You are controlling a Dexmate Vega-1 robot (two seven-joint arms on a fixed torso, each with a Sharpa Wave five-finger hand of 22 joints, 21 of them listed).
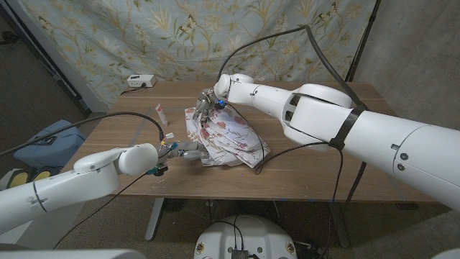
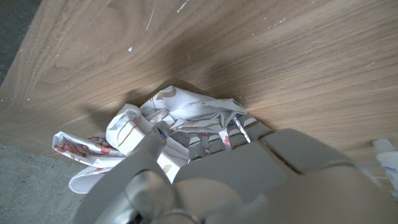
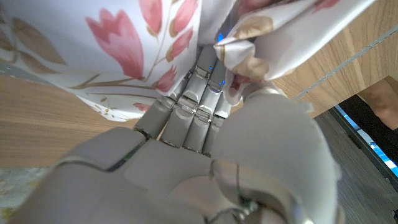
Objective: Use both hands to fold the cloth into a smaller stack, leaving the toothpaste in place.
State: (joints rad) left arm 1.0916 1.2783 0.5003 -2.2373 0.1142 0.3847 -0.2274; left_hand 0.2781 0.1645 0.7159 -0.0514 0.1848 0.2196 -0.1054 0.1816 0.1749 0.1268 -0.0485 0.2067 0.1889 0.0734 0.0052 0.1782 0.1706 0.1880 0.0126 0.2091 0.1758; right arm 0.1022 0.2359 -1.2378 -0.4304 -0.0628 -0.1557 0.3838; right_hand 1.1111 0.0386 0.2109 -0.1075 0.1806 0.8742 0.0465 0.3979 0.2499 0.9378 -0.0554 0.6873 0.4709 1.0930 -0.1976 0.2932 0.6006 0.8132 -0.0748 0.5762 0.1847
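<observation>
We see the cloth [image 1: 226, 137], white with red flowers and tan leaves, lying crumpled in a heap near the middle of the wooden table [image 1: 316, 162]. Both hands are on it, 1 at each end.

The right hand [image 1: 208, 103] reaches across from the right side and sits at the far end of the cloth, near the table's back edge. In the right wrist view the fingers [image 3: 196, 102] are curled into the fabric [image 3: 124, 50] and a bunched fold is caught against the thumb, so we read this hand as closed narrow and holding the cloth.

The left hand [image 1: 185, 150] is at the near left edge of the heap. In the left wrist view its fingers [image 2: 211, 140] are pushed into the rumpled folds [image 2: 180, 112], with cloth wrapped over and around them; it is open and does not grip the cloth.

The toothpaste [image 1: 162, 114], a small white tube with a red end, lies on the bare wood to the left of the cloth, apart from it and from both hands. A corner of it also shows at the edge of the left wrist view [image 2: 387, 155].

At the back left corner of the table sits a small white box [image 1: 141, 81]. A patterned curtain [image 1: 180, 36] with leaves and birds hangs behind the table
</observation>
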